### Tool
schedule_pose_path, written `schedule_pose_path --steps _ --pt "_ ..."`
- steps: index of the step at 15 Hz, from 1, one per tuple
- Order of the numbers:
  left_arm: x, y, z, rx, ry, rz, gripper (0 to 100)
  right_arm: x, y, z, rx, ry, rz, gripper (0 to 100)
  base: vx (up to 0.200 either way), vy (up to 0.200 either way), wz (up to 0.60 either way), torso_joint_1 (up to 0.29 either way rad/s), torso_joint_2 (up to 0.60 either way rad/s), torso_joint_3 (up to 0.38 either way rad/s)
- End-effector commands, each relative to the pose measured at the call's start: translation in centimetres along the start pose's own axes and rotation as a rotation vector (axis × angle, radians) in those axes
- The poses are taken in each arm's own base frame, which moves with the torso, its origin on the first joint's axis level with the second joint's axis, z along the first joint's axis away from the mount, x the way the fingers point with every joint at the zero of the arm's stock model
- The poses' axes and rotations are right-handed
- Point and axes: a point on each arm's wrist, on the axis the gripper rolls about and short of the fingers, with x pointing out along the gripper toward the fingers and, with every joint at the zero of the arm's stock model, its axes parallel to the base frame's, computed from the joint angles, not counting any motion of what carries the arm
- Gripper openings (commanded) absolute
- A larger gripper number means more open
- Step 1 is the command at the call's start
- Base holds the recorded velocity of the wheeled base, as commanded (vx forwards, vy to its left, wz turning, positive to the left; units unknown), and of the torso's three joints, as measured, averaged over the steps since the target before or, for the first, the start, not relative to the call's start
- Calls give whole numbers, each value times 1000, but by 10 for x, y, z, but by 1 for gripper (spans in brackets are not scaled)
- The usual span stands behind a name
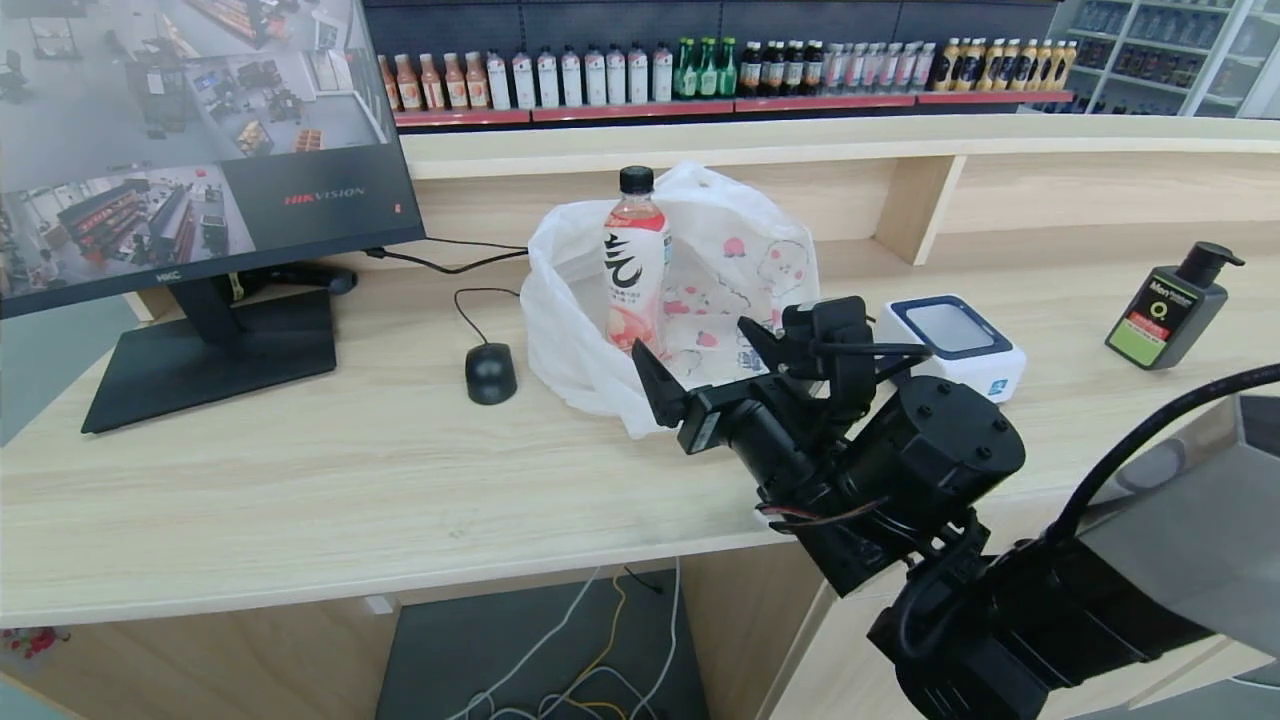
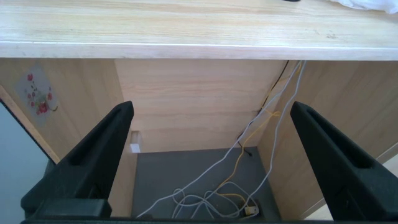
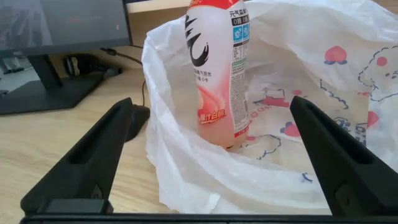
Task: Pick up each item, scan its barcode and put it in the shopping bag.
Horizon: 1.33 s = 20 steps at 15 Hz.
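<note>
bottle [image 1: 636, 265] in bag [image 1: 785, 262] beyond right tool [image 1: 692, 340]

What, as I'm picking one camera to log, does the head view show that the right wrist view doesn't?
Head view only: the scanner, the pump bottle and the shelved bottles at the back. Right wrist view only: where the drink bottle stands on the floor of the shopping bag. Both: that bottle, the bag, the monitor and the open right tool.
</note>
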Motion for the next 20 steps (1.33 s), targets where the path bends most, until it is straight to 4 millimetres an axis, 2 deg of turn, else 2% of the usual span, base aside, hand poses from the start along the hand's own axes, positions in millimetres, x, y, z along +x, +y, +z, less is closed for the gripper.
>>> schedule_pose_path --steps 1,2,6,10,19,20 --pt "0 0 0 0 0 0 100 -3 3 6 8 -10 10 100 -200 0 0 27 2 -7" --pt "0 0 0 0 0 0 100 -2 3 7 18 -14 8 100 -200 0 0 12 2 -12" --pt "0 0 0 2 0 0 100 -2 5 4 57 -11 14 100 0 0 0 0 0 0" --pt "0 0 0 -3 0 0 100 -2 0 11 106 -27 20 100 0 0 0 0 0 0" --pt "0 0 0 -4 0 2 100 0 -2 12 121 -33 5 100 0 -200 0 3 3 -1" --pt "0 0 0 -4 0 2 100 0 -2 13 128 -34 7 100 0 -200 600 2 2 2"
